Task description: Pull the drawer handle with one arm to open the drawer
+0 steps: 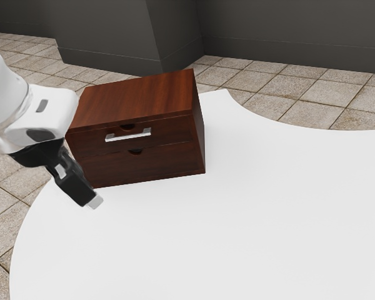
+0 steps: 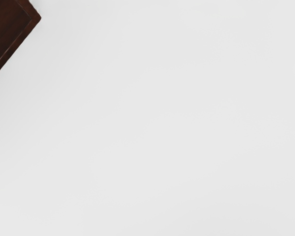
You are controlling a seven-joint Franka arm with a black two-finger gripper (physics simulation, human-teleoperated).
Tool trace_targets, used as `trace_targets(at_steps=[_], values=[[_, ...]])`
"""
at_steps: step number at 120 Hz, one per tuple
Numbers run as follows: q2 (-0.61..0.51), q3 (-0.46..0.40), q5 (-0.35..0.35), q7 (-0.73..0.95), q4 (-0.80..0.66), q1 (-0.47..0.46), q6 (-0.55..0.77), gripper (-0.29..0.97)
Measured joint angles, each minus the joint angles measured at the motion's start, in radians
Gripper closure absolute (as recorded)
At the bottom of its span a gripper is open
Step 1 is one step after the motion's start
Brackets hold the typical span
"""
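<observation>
A dark wooden cabinet [image 1: 144, 100] with two stacked drawers stands on the white round table [image 1: 237, 219]. The upper drawer [image 1: 169, 129] carries a silver bar handle [image 1: 128, 135] on its front; the lower drawer [image 1: 144, 164] has only a small notch. My black gripper [image 1: 92, 201] hangs low over the table in front of the cabinet's lower corner on the exterior view's left, below the handle and apart from it, holding nothing that I can see. A corner of the cabinet [image 2: 7, 29] shows in the wrist view, with the bare table [image 2: 162, 137] under the hand.
The table's curved edge [image 1: 25, 212] runs close behind my hand, with tiled floor [image 1: 6, 181] beyond it. Dark walls [image 1: 131, 31] rise behind the cabinet. White tabletop stretches toward the exterior view's right.
</observation>
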Motion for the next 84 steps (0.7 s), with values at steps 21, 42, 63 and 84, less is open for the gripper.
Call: trace_targets(at_steps=[21, 42, 63, 84], values=[[0.038, 0.005, -0.003, 0.254, -0.088, 0.049, 0.125, 0.00], [0.091, 0.001, 0.003, 0.470, -0.103, 0.107, 0.229, 0.00], [0.173, -0.056, 0.003, 0.639, -0.096, 0.220, 0.324, 0.00], [0.237, -0.246, -0.015, 0.752, -0.031, 0.448, 0.375, 0.00]])
